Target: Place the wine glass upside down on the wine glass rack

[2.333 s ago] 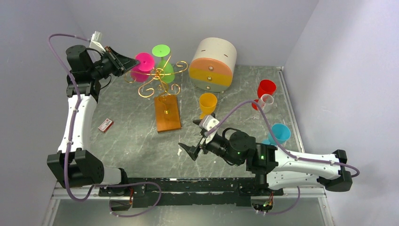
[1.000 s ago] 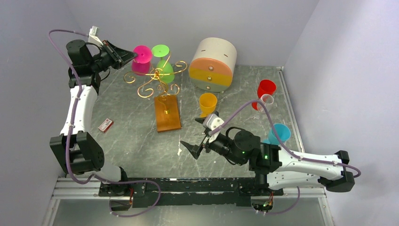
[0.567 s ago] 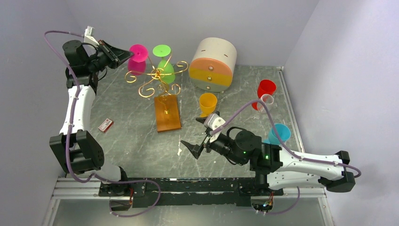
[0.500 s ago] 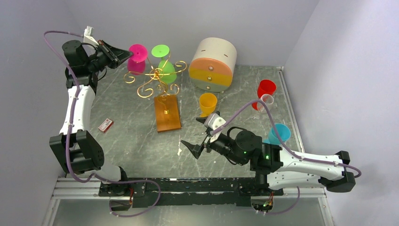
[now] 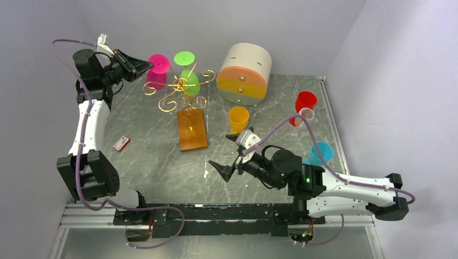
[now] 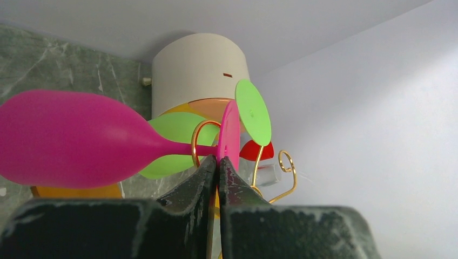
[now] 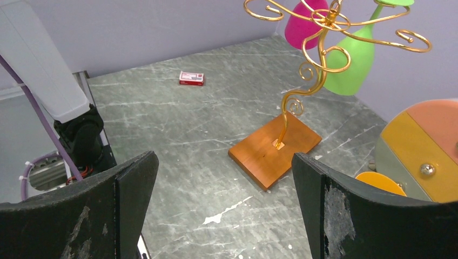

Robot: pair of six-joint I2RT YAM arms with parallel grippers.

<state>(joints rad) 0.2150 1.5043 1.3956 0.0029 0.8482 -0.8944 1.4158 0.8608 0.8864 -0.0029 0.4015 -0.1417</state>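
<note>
The left pincer [image 5: 147, 65] is up at the far left of the bench [image 5: 146, 162], its fingers pressed together on the rim of the pink glass's [image 5: 155, 81] foot. The wrist view shows the thin disc pinched right at the tips. The glass is upside down at the left side of the rack [image 5: 181, 86], foot on top and bowl hanging below the gold scroll arms, and its stem lies against one gold curl. Whether that curl bears its weight cannot be told. A green glass [image 5: 190, 81] hangs upside down just beside it, on the rack's far side. The rack's stem rises from a brown wooden base [image 5: 192, 129] near mid-bench. The right pincer [image 5: 227, 154] hovers high over the near bench with its fingers wide apart and nothing between them, pointing toward the base. A round drawer box [image 5: 244, 67] stands right of the rack, with an orange cup [image 5: 238, 117] in front of it. A small red box [image 5: 121, 142] lies at the left.
</note>
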